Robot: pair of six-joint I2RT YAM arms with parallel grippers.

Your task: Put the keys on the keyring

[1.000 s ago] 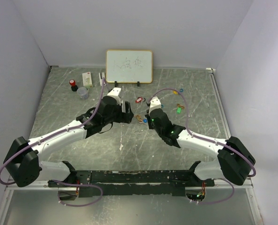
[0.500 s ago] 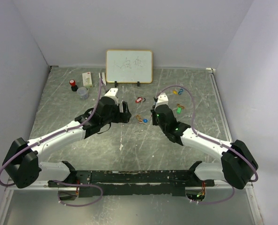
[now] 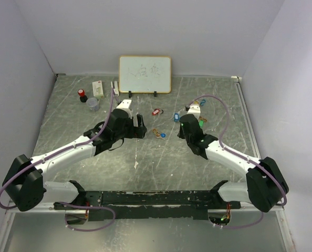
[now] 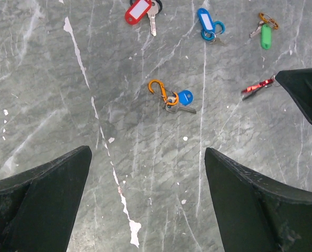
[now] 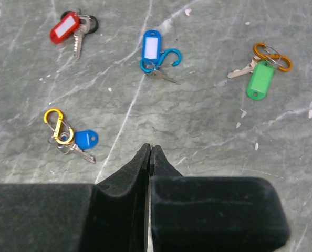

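Several keys lie on the table, each with a coloured tag. An orange carabiner clip [image 4: 157, 86] holds a blue-headed key [image 4: 184, 97] at the centre. Farther back lie a red tag key [image 5: 65, 27], a blue tag key [image 5: 151, 44] on a blue clip, and a green tag key [image 5: 260, 80] on an orange clip. Which piece is the keyring I cannot tell. My left gripper [image 4: 147, 152] hangs wide open and empty, just left of the orange clip [image 3: 156, 132]. My right gripper [image 5: 149, 149] is shut on a thin red piece, right of that clip.
A thin red piece [image 4: 258, 86] shows at the right gripper's tip [image 4: 280, 77]. A whiteboard [image 3: 145, 74] stands at the back. A red-capped bottle [image 3: 82, 94], a small cup [image 3: 93, 103] and a white box [image 3: 98, 87] sit at the back left. Walls close in on both sides.
My right gripper has pulled back to the right, away from the orange clip, uncovering the blue tag key. My left gripper has opened slightly wider and barely shifted.
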